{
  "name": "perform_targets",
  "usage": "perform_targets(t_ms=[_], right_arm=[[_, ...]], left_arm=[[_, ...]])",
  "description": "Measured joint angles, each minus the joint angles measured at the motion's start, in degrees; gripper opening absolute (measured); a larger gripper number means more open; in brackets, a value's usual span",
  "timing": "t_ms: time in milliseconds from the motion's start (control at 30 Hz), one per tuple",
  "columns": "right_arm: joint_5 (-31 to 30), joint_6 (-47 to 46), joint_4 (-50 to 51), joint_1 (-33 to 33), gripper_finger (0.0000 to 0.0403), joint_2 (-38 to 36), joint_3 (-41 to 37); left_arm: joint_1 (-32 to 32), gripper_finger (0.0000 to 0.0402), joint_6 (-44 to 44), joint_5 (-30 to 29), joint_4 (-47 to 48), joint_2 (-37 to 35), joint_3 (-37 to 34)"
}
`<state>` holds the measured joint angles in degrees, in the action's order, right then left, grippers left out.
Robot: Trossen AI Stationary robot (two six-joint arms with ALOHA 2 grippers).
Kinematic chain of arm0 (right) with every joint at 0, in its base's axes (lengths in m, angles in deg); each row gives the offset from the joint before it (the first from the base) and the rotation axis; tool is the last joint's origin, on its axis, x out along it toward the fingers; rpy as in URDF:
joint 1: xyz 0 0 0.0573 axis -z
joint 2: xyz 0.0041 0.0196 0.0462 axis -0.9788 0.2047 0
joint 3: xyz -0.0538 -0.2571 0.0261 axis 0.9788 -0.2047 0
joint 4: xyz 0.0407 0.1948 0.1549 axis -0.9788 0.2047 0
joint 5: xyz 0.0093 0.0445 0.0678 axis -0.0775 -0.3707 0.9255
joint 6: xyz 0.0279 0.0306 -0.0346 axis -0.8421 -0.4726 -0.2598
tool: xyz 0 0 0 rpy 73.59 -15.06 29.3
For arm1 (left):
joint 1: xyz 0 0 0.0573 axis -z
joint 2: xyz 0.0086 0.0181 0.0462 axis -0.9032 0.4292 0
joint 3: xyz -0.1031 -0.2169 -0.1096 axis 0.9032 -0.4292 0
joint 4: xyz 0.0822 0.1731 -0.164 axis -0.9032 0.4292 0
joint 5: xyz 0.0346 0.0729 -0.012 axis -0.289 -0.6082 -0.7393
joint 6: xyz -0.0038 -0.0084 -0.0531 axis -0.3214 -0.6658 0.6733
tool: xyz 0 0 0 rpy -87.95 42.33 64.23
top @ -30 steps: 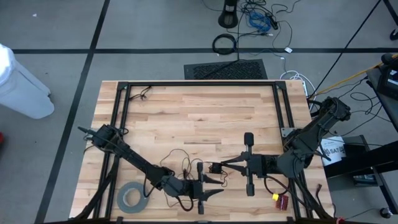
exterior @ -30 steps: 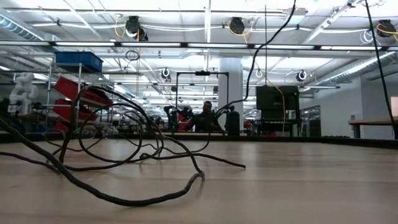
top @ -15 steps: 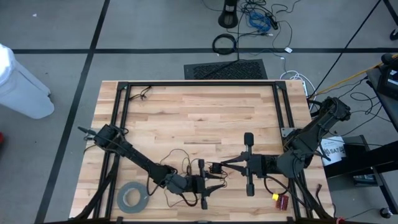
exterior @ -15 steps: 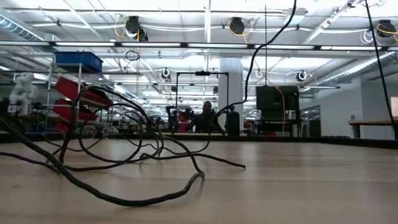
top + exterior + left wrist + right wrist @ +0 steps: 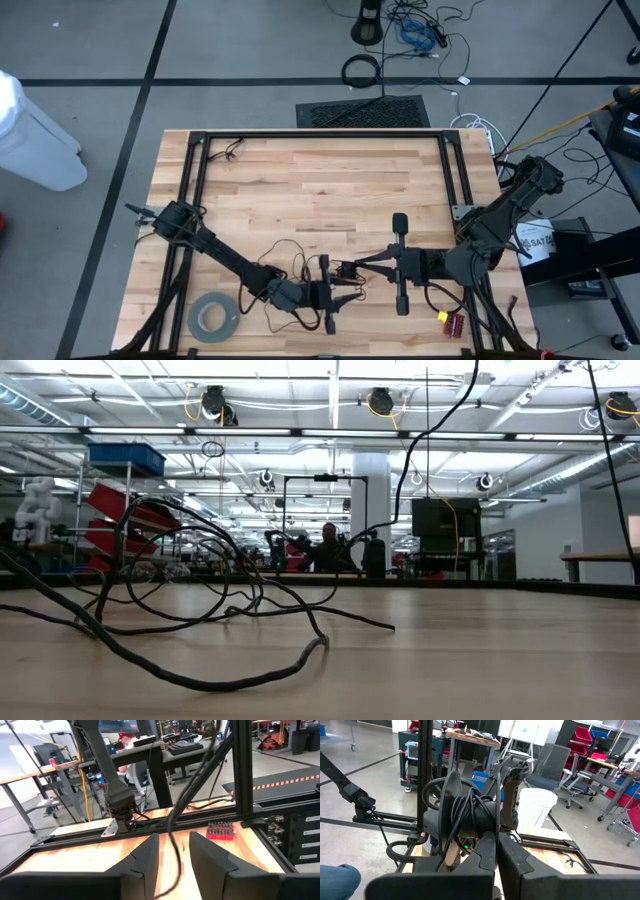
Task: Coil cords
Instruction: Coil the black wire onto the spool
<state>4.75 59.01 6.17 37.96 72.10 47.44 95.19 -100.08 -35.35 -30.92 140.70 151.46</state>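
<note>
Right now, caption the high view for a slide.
Both arms meet near the table's front edge, left end effector and right end effector at the thin cord, tape roll beside.
</note>
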Motion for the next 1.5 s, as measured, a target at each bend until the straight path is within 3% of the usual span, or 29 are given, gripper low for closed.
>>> perform_targets(t_ms=[233,367,533,867,1200,1367,1500], right_arm=[[0.0,0.2,0.0,0.0,0.0,0.0,0.0],[0.0,0.2,0.0,0.0,0.0,0.0,0.0],[0.0,-0.2,0.11,0.0,0.0,0.0,0.0],[0.0,-1.36,0.44,-0.12,0.0,0.02,0.02],[-0.17,-4.59,5.68,1.52,0.0,0.02,0.04],[0.23,-7.11,7.94,3.46,0.0,0.13,0.04],[3.38,-7.41,8.13,5.37,0.0,1.48,0.07]], left_arm=[[0.56,0.0013,-1.85,-1.13,0.14,0.0,0.0],[1.2,0.0009,-4.21,-5.61,2.71,-0.29,0.0],[2.52,0.0004,-4.28,-9.78,14.55,-4.04,0.01],[2.91,0.0003,13.08,-12.37,45.73,-13.01,0.02],[6.23,0.0002,26.78,-12.87,64.94,-20.72,0.02],[8.41,0.0002,40.5,-15.94,78.52,-24.48,0.02],[10.32,0.0002,45.78,-19.13,82.45,-26.48,0.02]])
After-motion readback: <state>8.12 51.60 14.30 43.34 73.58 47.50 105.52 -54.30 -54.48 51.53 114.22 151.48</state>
